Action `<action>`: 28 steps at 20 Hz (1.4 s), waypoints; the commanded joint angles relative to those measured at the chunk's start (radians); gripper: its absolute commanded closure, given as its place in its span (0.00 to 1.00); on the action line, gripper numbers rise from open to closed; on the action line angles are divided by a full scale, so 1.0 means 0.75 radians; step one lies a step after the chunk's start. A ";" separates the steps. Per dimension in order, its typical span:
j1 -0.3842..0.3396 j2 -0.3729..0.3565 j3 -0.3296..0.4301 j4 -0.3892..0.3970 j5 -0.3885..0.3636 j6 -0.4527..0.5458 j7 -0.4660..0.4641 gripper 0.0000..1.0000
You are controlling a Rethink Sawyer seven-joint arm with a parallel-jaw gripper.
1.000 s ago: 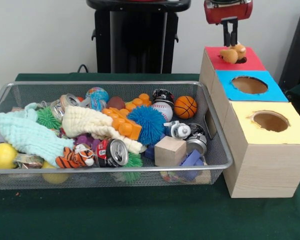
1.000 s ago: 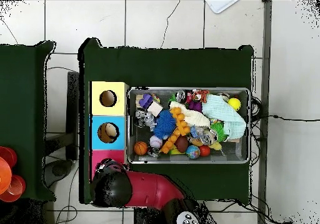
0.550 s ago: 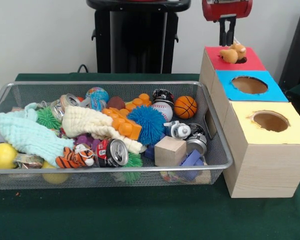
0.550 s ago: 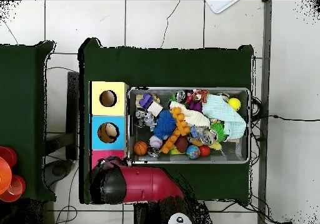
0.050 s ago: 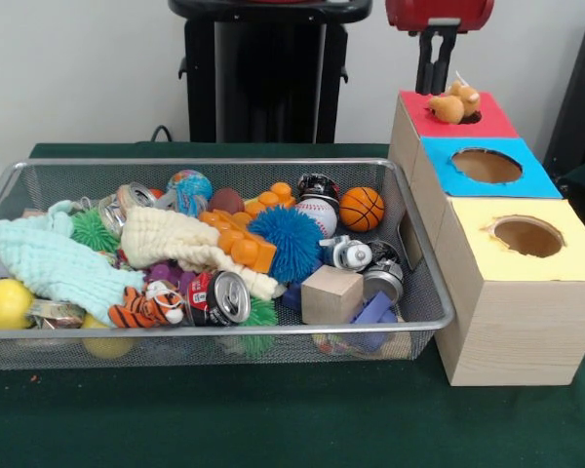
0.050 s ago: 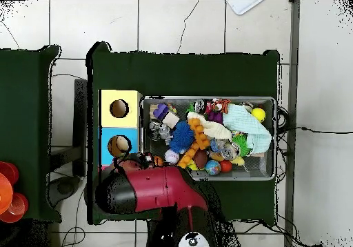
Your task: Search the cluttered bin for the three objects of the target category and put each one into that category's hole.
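Hanging above the red-topped box (image 5: 456, 115) in the front view, the gripper (image 5: 435, 70) shows two dark fingers side by side with nothing between them; whether a gap parts them cannot be told. An orange duck-shaped toy (image 5: 455, 102) sits on the red top, at the rim of its hole and apart from the fingertips above. A blue-topped box (image 5: 487, 168) and a yellow-topped box (image 5: 529, 241), each with a round hole, stand in a row in front of the red one. Beside them a wire-mesh bin (image 5: 214, 336) holds a basketball (image 5: 361, 208), a baseball (image 5: 317, 215), a spiky blue ball (image 5: 292, 240), a wooden cube (image 5: 331, 293), a drink can (image 5: 218, 297), a striped tiger toy (image 5: 142, 308), a yellow ball (image 5: 4, 304) and a pale green cloth (image 5: 51, 261).

Seen from overhead, the red arm (image 6: 155, 189) covers the red-topped box and the near corner of the bin (image 6: 272, 120). The yellow-topped box (image 6: 119, 109) and blue-topped box (image 6: 118, 146) stay clear of it, on the green table (image 6: 179, 75). The gripper is hidden under the arm.
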 commanded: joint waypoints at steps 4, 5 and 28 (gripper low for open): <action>-0.031 0.033 -0.040 -0.218 -0.162 0.126 0.008 1.00; -0.035 0.037 -0.038 -0.226 -0.176 0.122 -0.003 1.00; -0.267 0.135 0.067 -0.286 -0.446 0.023 -0.141 1.00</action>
